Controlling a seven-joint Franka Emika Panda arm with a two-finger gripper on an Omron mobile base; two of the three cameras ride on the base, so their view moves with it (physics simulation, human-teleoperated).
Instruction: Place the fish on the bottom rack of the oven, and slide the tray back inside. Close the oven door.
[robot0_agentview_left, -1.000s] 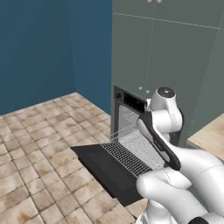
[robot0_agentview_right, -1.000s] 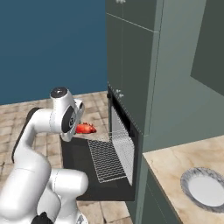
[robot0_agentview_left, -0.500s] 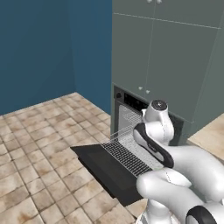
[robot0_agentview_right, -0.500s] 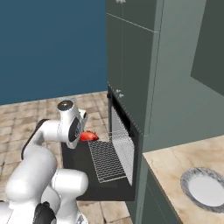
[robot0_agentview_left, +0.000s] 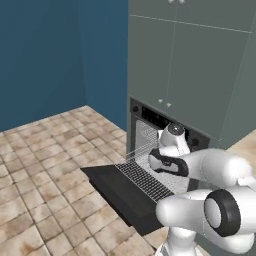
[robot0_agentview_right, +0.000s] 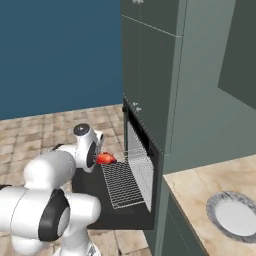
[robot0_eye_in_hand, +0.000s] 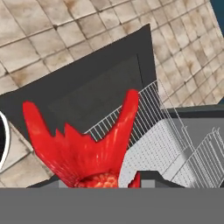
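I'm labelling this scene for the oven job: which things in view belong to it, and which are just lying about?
Part of the job:
fish, held in the gripper
bottom rack, pulled out
oven
oven door, open

Just lying about:
grey plate on the counter

The flat black oven door (robot0_agentview_right: 95, 200) lies open and the silver wire-grid rack (robot0_agentview_right: 122, 184) is pulled out over it, bare on top; tiled floor (robot0_agentview_left: 45, 165) alongside is free.

The bottom rack (robot0_agentview_right: 121, 182) juts out over the open oven door (robot0_agentview_left: 117, 189).
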